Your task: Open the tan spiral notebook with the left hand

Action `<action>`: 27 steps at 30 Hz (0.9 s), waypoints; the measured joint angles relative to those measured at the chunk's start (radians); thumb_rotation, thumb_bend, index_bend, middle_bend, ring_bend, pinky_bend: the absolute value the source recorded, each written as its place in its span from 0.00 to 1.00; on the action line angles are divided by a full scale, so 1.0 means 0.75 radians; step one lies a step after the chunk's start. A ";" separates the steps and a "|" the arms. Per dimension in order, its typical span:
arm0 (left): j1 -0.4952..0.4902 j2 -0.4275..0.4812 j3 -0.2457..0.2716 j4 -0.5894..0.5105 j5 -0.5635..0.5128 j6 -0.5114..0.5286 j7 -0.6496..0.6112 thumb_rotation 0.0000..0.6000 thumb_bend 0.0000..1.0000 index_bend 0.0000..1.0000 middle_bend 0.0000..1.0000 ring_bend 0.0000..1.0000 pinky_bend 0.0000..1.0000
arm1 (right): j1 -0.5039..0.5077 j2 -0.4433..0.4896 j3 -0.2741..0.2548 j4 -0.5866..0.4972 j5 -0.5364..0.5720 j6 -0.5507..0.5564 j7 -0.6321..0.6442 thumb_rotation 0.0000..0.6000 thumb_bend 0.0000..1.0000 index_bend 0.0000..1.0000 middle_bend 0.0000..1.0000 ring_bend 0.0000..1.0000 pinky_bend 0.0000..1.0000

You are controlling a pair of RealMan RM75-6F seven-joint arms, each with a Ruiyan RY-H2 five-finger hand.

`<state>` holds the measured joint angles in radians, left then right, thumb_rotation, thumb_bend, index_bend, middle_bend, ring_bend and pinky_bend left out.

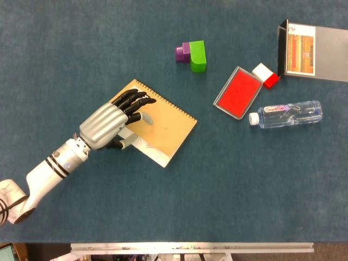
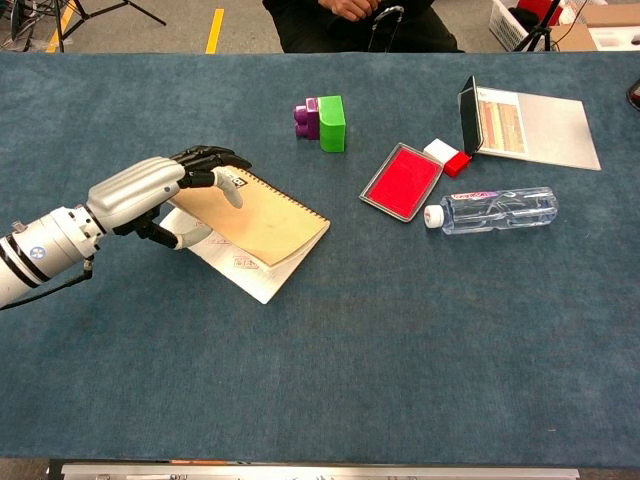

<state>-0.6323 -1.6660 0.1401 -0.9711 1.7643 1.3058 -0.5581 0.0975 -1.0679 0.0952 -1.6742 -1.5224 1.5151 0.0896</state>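
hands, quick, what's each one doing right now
Left hand: holding the tan cover of the spiral notebook, lifted off the white page below.
Right hand: not in either view.

Blue table (image 1: pixel 81 49): notebook (image 1: pixel 168 128), blocks (image 1: pixel 192 54), tray (image 1: pixel 237 92), bottle (image 1: pixel 288 114).

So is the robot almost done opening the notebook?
Not yet. The left hand has pinched the tan cover of the spiral notebook and lifted its edge, so a white page peeks out underneath. Left to do: swing the cover all the way over its spiral side until it lies open.
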 measured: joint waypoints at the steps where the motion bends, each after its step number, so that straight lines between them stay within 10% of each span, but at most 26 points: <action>1: -0.001 0.001 -0.003 -0.007 -0.003 -0.003 0.006 1.00 0.42 0.36 0.11 0.02 0.00 | 0.000 -0.001 0.000 0.002 0.001 -0.001 0.002 1.00 0.47 0.35 0.35 0.25 0.37; 27: -0.080 0.008 -0.094 -0.224 -0.078 -0.163 0.183 1.00 0.45 0.38 0.11 0.02 0.00 | 0.003 -0.012 0.006 0.025 0.004 -0.001 0.026 1.00 0.47 0.35 0.35 0.25 0.37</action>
<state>-0.6923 -1.6598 0.0694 -1.1388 1.7056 1.1839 -0.4212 0.1001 -1.0769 0.0999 -1.6552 -1.5191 1.5147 0.1092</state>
